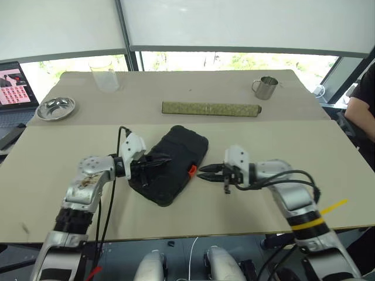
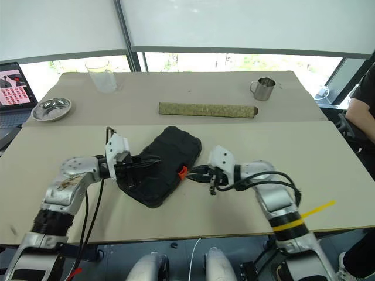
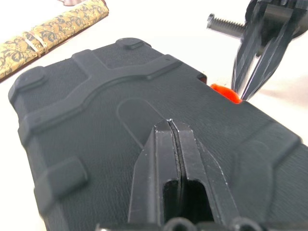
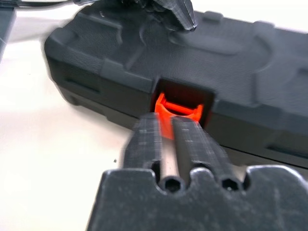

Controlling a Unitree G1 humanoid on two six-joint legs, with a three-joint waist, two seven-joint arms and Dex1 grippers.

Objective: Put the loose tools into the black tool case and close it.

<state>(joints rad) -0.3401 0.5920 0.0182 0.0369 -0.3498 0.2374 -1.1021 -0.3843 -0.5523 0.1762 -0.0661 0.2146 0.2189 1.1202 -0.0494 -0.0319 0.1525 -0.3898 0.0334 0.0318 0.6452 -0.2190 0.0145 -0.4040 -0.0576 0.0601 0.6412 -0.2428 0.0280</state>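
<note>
case (image 1: 174, 161): black | latch (image 1: 191, 170): orange | bar (image 1: 211, 108): olive, leaf-patterned | mug (image 1: 266, 87): silver

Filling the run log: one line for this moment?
black tool case: lid down on table | orange latch: right gripper tips at it | left gripper: over lid, holding nothing

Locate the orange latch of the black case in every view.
Left eye: orange latch on the case's right edge, facing the right claw.
Right eye: same edge.
Left wrist: far edge of the lid.
Right wrist: centre, above the fingers.
Shared landmark: black tool case.
</note>
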